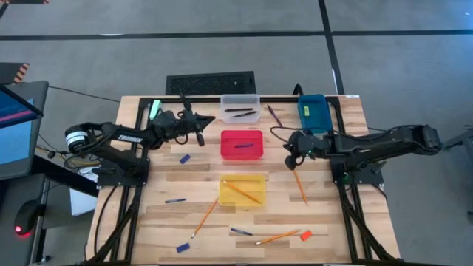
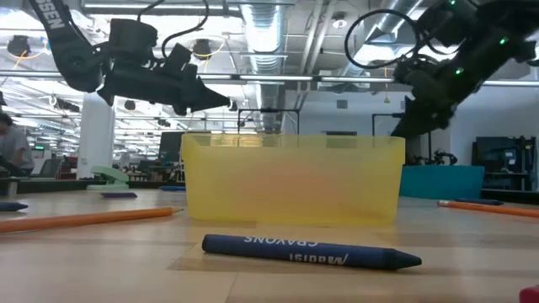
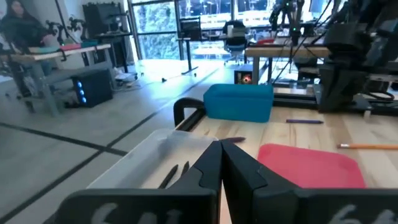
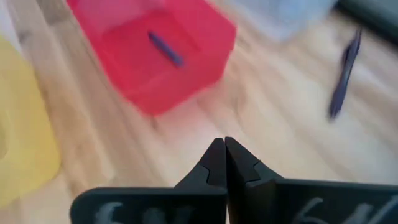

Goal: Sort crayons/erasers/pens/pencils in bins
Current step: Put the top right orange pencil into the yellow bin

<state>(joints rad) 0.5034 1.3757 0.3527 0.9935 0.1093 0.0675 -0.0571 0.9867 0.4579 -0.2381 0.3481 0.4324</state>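
My left gripper (image 1: 209, 120) is shut and holds nothing; it hovers just left of the clear bin (image 1: 240, 108), where dark pens (image 1: 240, 112) lie. In its wrist view the shut fingertips (image 3: 221, 147) point over the clear bin (image 3: 155, 158). My right gripper (image 1: 289, 153) is shut with nothing in it (image 4: 224, 143) and hangs right of the red bin (image 1: 242, 145), which holds one blue crayon (image 4: 165, 48). The yellow bin (image 1: 242, 190) holds one pencil. The blue bin (image 1: 312, 112) stands at the far right.
Loose on the table: a pen (image 1: 273, 113) near the blue bin, pencils (image 1: 299, 186) (image 1: 205, 218) (image 1: 278, 237), an orange-red eraser (image 1: 305, 235), blue crayons (image 1: 185, 158) (image 1: 182, 247), pens (image 1: 175, 200) (image 1: 240, 231). A pale green block (image 1: 154, 111) sits at the far left. A crayon (image 2: 312, 251) lies before the yellow bin.
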